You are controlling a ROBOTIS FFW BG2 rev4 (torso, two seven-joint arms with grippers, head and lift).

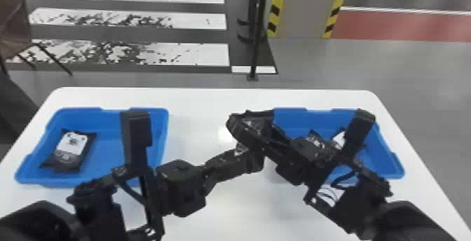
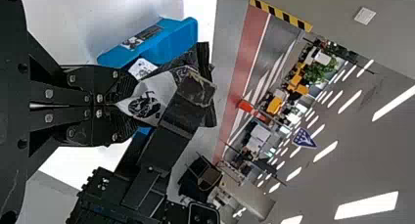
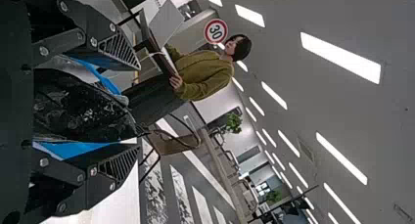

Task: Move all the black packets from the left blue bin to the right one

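Left fingers (image 2: 122, 81) grip the black packet (image 2: 147, 99) by its edge; right fingers (image 3: 117, 166) stand open around it. Probably light, soft, slippery: better take its middle.

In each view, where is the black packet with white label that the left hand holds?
Left wrist view: the packet is left of centre, beyond the left hand.
Right wrist view: left part, between the fingers.
Head view: near centre, partly hidden.
Shared landmark: the right hand.

Crosswalk (image 1: 196, 53) (paint rather worn) | black pole (image 1: 257, 47) | brown chair (image 1: 14, 23) | white table (image 1: 210, 100)
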